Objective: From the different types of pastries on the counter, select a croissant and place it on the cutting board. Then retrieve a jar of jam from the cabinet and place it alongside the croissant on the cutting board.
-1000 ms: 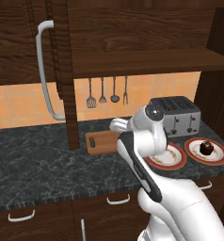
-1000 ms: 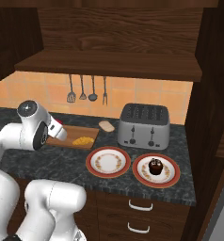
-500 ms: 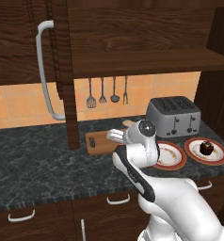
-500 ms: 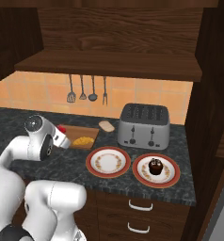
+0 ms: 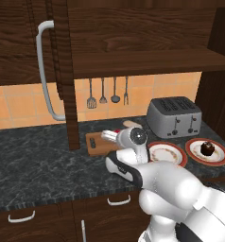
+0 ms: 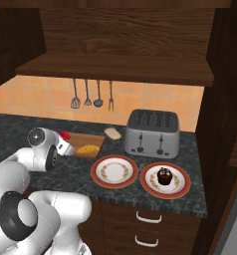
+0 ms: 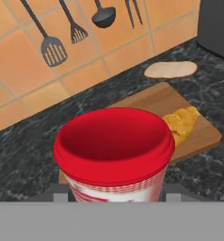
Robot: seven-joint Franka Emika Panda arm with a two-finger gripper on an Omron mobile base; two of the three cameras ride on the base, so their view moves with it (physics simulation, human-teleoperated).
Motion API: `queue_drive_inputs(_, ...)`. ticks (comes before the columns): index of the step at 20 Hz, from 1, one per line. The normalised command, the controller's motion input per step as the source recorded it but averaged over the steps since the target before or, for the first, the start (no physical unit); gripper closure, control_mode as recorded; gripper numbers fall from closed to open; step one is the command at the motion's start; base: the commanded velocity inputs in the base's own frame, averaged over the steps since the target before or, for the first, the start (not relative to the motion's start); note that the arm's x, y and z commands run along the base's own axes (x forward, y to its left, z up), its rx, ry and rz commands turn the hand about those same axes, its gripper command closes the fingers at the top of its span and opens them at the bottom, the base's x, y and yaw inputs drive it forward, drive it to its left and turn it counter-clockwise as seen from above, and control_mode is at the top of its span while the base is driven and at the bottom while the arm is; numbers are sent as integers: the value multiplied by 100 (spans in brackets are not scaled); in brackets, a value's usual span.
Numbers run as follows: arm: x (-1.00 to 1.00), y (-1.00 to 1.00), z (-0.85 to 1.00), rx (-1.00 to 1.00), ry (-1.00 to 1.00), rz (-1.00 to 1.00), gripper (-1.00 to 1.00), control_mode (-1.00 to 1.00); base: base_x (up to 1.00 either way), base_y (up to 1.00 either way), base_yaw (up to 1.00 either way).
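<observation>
One jar of jam [image 7: 115, 153], red lid toward the camera, sits clamped in the hand [image 7: 115, 195] in the hand view; the fingers are closed against its sides, mostly hidden behind it. In the right base view the hand [image 6: 65, 144] hangs over the left end of the cutting board [image 6: 93, 141], the jar's red lid [image 6: 64, 135] poking out past the white wrist. The left base view shows the same red spot [image 5: 116, 132] just above the board [image 5: 96, 142], with the arm covering the board's right part. Whether the jar touches the wood, cannot tell. The croissant [image 6: 87, 149] lies on the board's right half, near its front edge; the hand view has it [image 7: 182, 123] just right of the jar. The pale bread roll [image 6: 112, 133] rests on the tabletop [image 6: 190, 149] behind the board's right end, near the back wall. Two red-rimmed plates sit toward the tabletop's front edge: the nearer plate [image 6: 114, 171] is bare, the farther plate [image 6: 182, 185] carries the chocolate cupcake [image 6: 164, 176]. A toaster [image 6: 152, 132] stands behind the plates. Utensils [image 6: 93, 93] hang on the tiled wall. The cabinet [image 5: 34, 42] with its curved bar handle [image 5: 44, 75] is upper left.
</observation>
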Motion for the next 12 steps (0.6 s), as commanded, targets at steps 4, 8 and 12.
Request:
queue_drive_inputs(4, 19, 0, -8, 0, -4, -3, 100, -100, 0, 0, 0)
queue_drive_inputs(8, 3, 0, -19, 0, -6, -2, 100, -100, 0, 0, 0)
queue_drive_inputs(12, 0, 0, -37, 0, -6, -1, 100, -100, 0, 0, 0)
